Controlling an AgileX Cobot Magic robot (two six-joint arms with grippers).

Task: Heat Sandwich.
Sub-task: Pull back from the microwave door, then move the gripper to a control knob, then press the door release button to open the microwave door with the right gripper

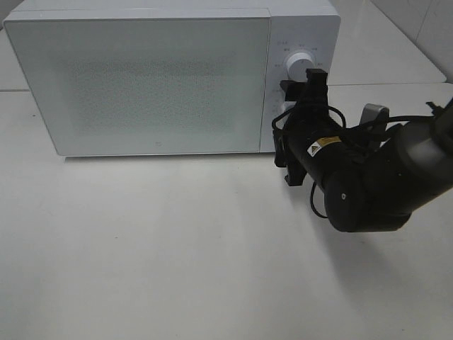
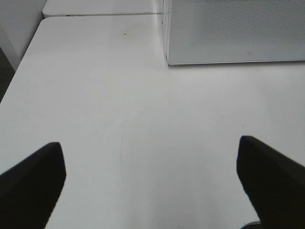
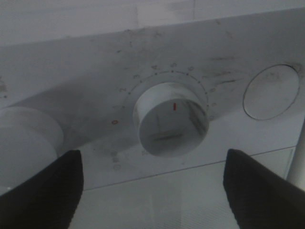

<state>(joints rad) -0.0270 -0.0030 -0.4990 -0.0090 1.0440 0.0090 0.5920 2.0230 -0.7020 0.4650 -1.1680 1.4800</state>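
Two views onto a white microwave [image 1: 141, 78], door shut, frosted front hiding whatever sits inside. Set at the back of a white table [image 1: 177, 269]. As for the sandwich: cannot tell where, not to be made out in any view.

Over on the right, black arm [image 1: 368, 184] stretched across the table toward the control panel [image 1: 301, 32] beside the door. At its end the right gripper [image 1: 306, 83], up close against the panel. From the wrist view, fingers [image 3: 43, 191] spread wide, one on each side of a round white dial [image 3: 170, 119], near it yet apart from it, gripping nothing. Short red mark [image 3: 174, 106] on the dial face, pointing toward a ring of numbers [image 3: 154, 67] printed around it. Second knob [image 3: 24, 138] to one side of the dial, flat round button [image 3: 271, 93] to the other. From above, one white knob [image 1: 297, 65] just beside the gripper tip; the upper of the two.

Then the left gripper [image 2: 152, 176], low over bare tabletop, black fingers [image 2: 33, 183] far apart, holding nothing. Ahead of it, well apart, the microwave's lower front corner.
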